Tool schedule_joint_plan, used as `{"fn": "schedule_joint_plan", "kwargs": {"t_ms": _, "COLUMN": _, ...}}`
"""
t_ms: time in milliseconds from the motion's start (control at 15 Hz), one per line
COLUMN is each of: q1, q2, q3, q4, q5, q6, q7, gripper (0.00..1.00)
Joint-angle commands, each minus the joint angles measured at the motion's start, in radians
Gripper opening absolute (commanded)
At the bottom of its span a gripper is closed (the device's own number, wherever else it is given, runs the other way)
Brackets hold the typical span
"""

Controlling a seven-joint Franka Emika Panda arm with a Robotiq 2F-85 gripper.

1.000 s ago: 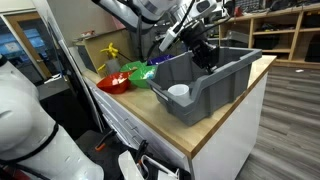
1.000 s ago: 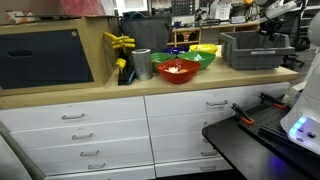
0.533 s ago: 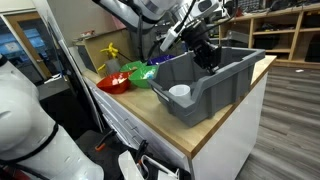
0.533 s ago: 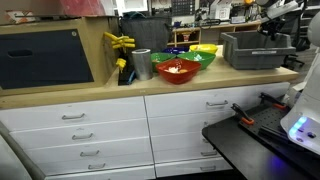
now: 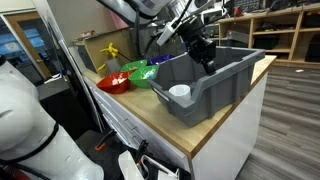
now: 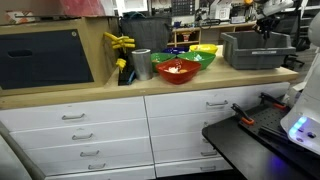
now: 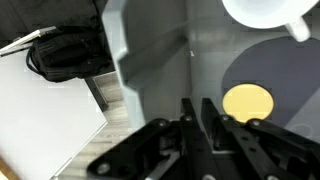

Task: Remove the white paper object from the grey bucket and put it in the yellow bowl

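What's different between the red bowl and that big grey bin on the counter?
The red bowl is round and small; the grey bucket is rectangular and far larger. The grey bucket holds a white mug; what the red bowl holds is unclear. Both stand upright on the wooden counter.

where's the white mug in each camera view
In an exterior view: white mug inside the grey bucket, near its low cut-out end.
In an exterior view: not seen; only the grey bucket's outer wall shows.
Wrist view: top right edge, partly cut off.
Shared landmark: the grey bucket.
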Motion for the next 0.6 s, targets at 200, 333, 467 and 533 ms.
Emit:
{"fn": "schedule_joint_plan", "kwargs": {"t_ms": 200, "q1": 0.078, "q2": -0.063, "q3": 0.098, "q4": 0.025, "q5": 0.130, "q6": -0.115, "q7": -0.010, "gripper": 0.69}}
{"fn": "schedule_joint_plan", "kwargs": {"t_ms": 333, "q1": 0.097, "q2": -0.079, "q3": 0.130, "q4": 0.041, "q5": 0.144, "q6": -0.183, "q7": -0.003, "gripper": 0.85}}
{"fn": "schedule_joint_plan", "kwargs": {"t_ms": 467, "q1": 0.114, "q2": -0.106, "q3": 0.161, "q4": 0.075, "q5": 0.136, "q6": -0.289, "q7": -0.010, "gripper": 0.99}}
{"fn": "schedule_joint_plan", "kwargs": {"t_ms": 533, "q1": 0.126, "q2": -0.117, "q3": 0.171, "q4": 0.097, "q5": 0.153, "q6": -0.339, "q7": -0.033, "gripper": 1.00}}
